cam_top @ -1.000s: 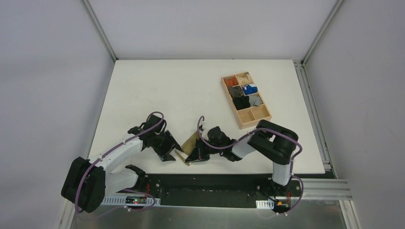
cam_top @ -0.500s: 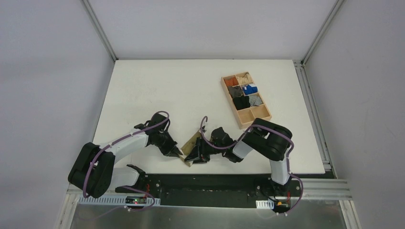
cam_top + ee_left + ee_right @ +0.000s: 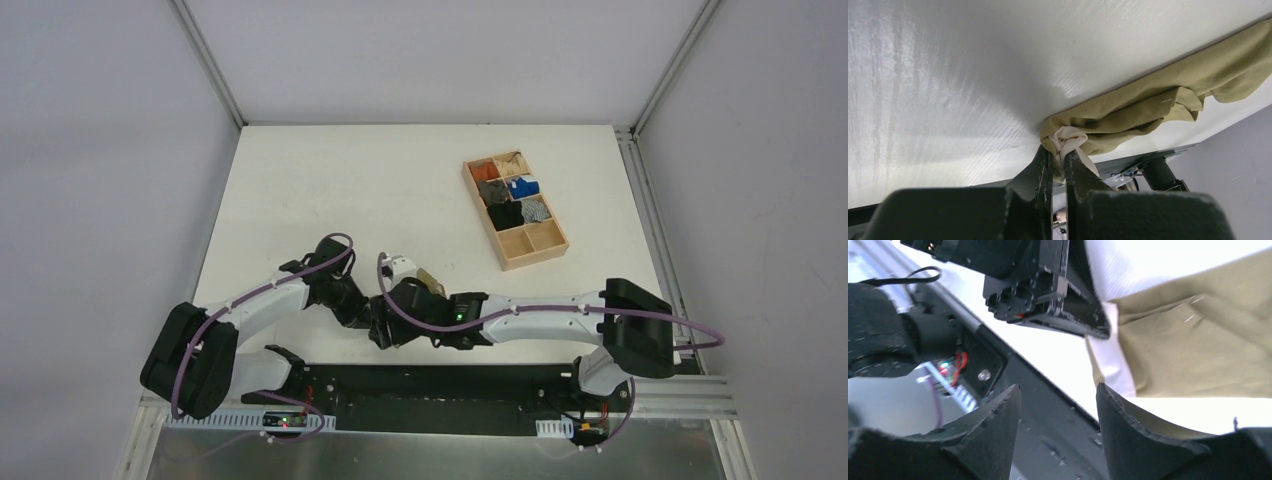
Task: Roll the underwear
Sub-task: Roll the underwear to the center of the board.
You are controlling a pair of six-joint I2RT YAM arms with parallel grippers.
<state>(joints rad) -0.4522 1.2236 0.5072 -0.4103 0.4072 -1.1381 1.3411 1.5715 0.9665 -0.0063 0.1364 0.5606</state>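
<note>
Left fingers [image 3: 1040,172] pinch the underwear [image 3: 1148,105] by its cream waistband [image 3: 1068,142] (a grip the overhead view hides); right fingers [image 3: 1123,425] spread, empty; olive cloth crumpled.

Robot lab test cell
Grey panels [image 3: 420,60] and aluminium rails [image 3: 655,230] enclose a white worktop [image 3: 330,190]; left arm [image 3: 250,308] and right arm [image 3: 540,312] are bolted at its edge.

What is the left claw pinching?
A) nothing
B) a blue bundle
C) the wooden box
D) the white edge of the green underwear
D: the left wrist view shows the left gripper shut on the bunched cream edge of the underwear.
</note>
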